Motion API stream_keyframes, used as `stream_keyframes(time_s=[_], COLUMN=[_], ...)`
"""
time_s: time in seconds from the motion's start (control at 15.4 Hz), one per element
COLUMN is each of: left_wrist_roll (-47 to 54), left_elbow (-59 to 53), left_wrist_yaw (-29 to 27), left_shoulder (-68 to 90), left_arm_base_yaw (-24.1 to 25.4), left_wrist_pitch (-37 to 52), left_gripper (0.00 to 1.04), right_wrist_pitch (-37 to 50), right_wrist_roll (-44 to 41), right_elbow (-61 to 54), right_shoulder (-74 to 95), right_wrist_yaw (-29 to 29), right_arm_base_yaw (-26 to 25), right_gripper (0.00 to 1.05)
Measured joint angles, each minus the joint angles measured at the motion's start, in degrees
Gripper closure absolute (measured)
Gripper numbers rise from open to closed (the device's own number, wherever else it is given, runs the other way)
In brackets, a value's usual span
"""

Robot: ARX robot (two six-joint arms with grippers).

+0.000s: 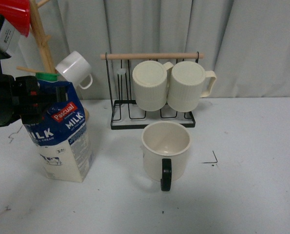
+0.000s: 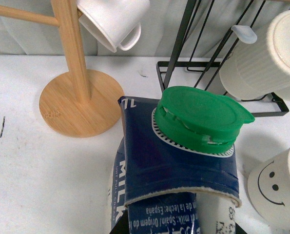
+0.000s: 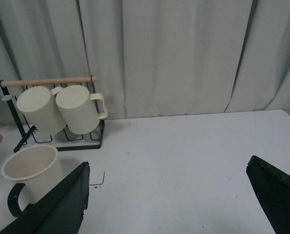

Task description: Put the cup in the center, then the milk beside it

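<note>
Logged left gripper (image 1: 33, 97) apparently clamped on the blue top of the milk (image 1: 62, 141), with pads hidden behind the carton. Noted carton tilted, below and just ahead of that gripper; could not tell whether lifted off the table (image 1: 252, 204) or resting on it. Found cup (image 1: 165, 148) upright in the center (image 1: 201, 152), well apart from that gripper toward the right arm's side, black handle facing the robot. Saw right gripper (image 3: 168, 165) spread wide and empty. Judged best handling: carry sideways toward the cup, straighten the carton before lowering, stop just short of the cup wall, release only after seating the base flat
</note>
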Motion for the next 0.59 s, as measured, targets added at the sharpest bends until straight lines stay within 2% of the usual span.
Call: stream_keyframes(time_s=[0.33,0.59], left_wrist_roll=[-2.4,-4.2], left_elbow=[2.1,5.2], left_wrist_yaw=[-3.5,-7.9], left_shoulder=[-2.1,-2.0], left_arm_base_yaw=[-5.0,-9.3], left_wrist_pitch=[-4.6,-3.5], left_gripper=[0.98,0.98], right_wrist_pitch=[0.0,0.0], right_wrist_roll=[0.0,0.0], right_elbow=[0.0,0.0], right_shoulder=[0.0,0.0], right_wrist_yaw=[0.0,0.0], right_arm_base_yaw=[0.0,0.0], right_gripper=[0.06,0.06])
